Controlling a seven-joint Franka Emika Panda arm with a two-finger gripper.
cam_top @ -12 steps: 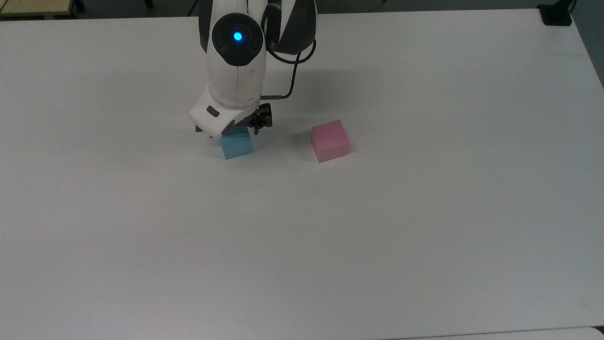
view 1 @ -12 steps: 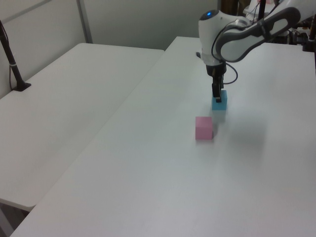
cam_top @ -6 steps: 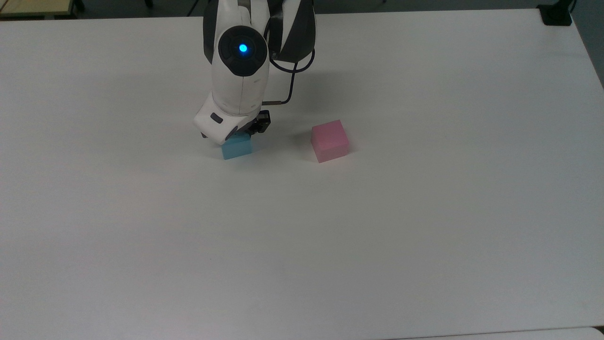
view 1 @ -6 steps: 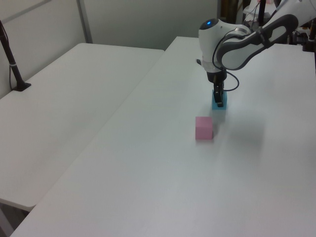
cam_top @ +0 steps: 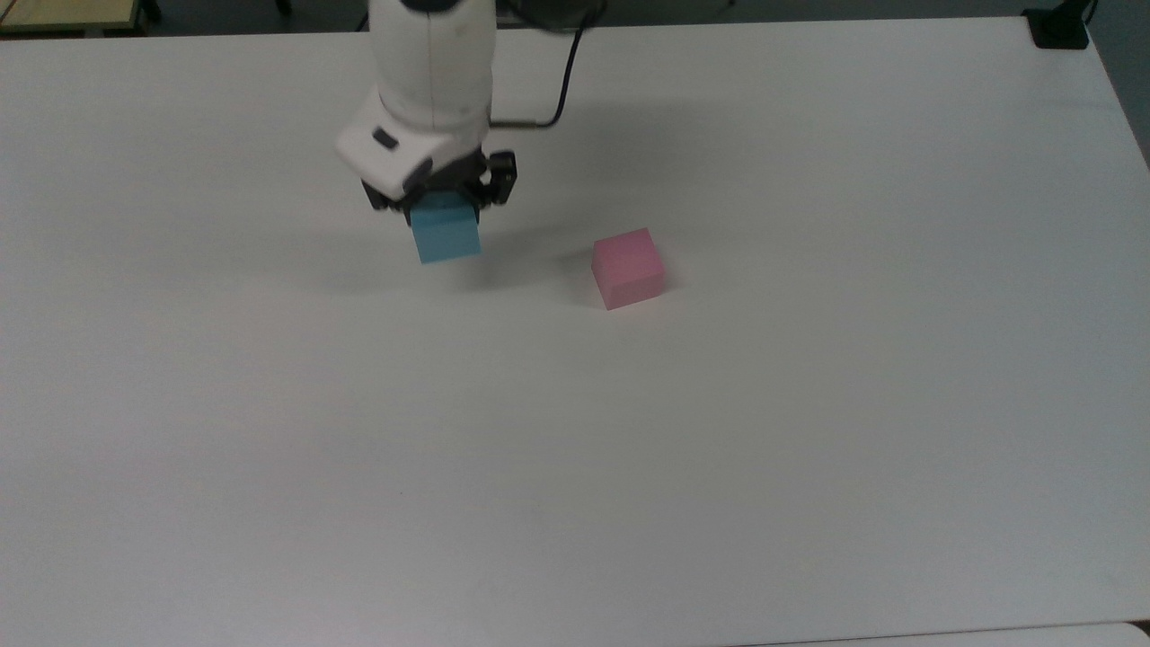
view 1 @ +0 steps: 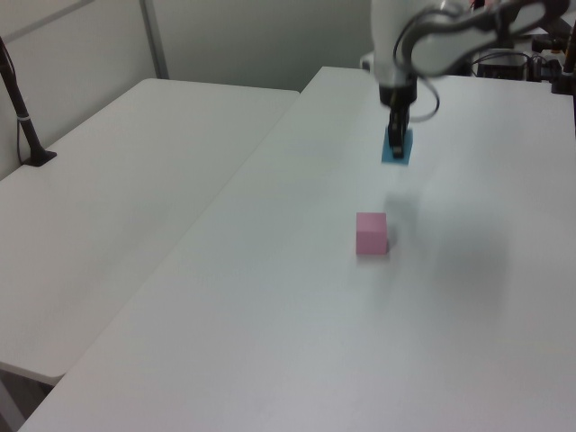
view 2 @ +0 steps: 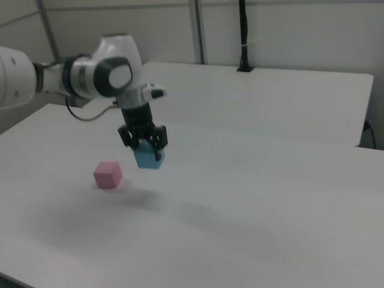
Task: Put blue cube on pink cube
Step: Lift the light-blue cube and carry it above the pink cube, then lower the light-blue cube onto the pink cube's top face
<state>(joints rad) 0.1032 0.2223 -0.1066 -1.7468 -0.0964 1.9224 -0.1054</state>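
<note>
My gripper (cam_top: 442, 214) (view 1: 396, 148) (view 2: 146, 151) is shut on the blue cube (cam_top: 446, 235) (view 1: 398, 149) (view 2: 147, 158), which hangs in the air above the white table (cam_top: 575, 449); its shadow lies on the table below. The pink cube (cam_top: 628, 267) (view 1: 371, 233) (view 2: 108, 174) rests on the table, to the right of the blue cube in the top view and to its left in the right view. The two cubes are apart.
A second white table (view 1: 126, 180) (view 2: 270, 96) stands alongside. A black post (view 1: 22, 117) (view 2: 243, 36) is clamped to it. A dark mount (cam_top: 1060, 27) sits at the table's far right corner in the top view.
The gripper closed on the blue cube and lifted it off the table; the arm rose. The pink cube has not moved.
</note>
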